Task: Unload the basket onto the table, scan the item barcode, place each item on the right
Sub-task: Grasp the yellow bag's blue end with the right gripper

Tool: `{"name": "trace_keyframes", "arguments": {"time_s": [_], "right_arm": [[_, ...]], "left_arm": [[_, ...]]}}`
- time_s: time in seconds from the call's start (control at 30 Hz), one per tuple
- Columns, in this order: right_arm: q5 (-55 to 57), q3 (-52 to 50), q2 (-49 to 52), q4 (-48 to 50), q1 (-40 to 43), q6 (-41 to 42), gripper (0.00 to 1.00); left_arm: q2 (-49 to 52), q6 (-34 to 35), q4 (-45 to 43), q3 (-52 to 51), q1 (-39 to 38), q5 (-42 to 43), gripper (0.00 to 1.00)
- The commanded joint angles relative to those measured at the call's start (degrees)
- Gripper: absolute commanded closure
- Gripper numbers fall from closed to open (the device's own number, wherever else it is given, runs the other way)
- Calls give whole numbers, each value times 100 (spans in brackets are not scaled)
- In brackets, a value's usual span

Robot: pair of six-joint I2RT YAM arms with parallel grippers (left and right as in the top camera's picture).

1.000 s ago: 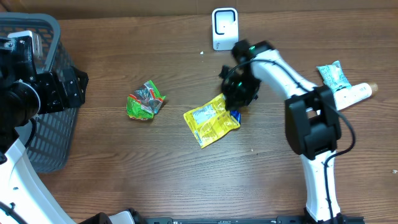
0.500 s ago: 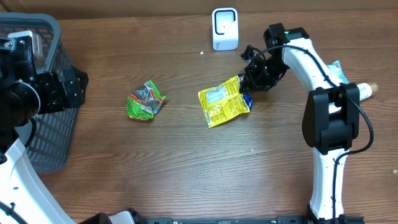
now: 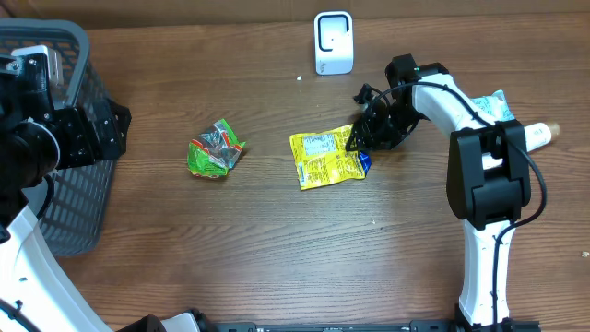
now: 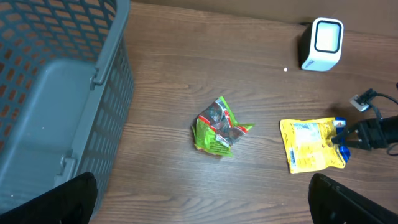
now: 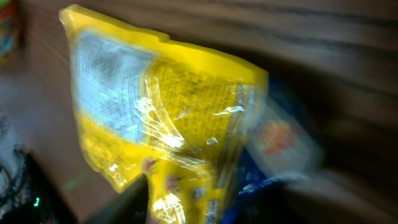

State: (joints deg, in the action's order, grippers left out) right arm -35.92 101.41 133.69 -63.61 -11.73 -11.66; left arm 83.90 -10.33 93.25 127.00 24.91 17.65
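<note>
Yellow packet (image 3: pixel 327 159) flat near worktop middle, apart from white scanner (image 3: pixel 333 42) at far edge. Right hand (image 3: pixel 362 148) at packet's edge; holding or not, cannot tell. Left hand (image 4: pixel 199 186) wide open, beside basket (image 3: pixel 92 203).

overhead down, right wrist close (packet (image 3: pixel 327 159) shared)

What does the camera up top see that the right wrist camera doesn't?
Only the overhead view shows the white scanner, the whole crumpled green packet and the grey basket. Only the right wrist view shows, up close but blurry, shiny crinkles in the wrapper and a pale printed label. Both show the yellow packet on the wooden table.
</note>
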Motion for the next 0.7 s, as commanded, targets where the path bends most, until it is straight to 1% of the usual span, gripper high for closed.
{"name": "trace_keyframes", "arguments": {"time_s": [0.0, 0.1, 0.17, 0.37, 0.5, 0.53, 0.57, 0.67], "right_arm": [[227, -98, 7, 118, -9, -35, 38], [-55, -199, 24, 232, -9, -33, 34], [-223, -334, 55, 343, -33, -31, 34], [-721, -577, 439, 448, -103, -33, 35], [-761, -581, 699, 494, -208, -46, 36], [-728, -581, 776, 518, -251, -70, 37], [-599, -581, 866, 553, -323, -76, 41], [-275, -581, 999, 627, -461, -74, 56]], "left_arm": [[9, -81, -9, -15, 46, 81, 0], [9, -81, -9, -15, 48, 81, 0], [9, -83, -9, -15, 46, 81, 0], [9, -81, -9, -15, 46, 81, 0], [9, -81, -9, -15, 46, 81, 0], [9, -81, -9, -15, 48, 81, 0], [9, -83, -9, -15, 46, 81, 0], [9, -81, -9, -15, 46, 81, 0]]}}
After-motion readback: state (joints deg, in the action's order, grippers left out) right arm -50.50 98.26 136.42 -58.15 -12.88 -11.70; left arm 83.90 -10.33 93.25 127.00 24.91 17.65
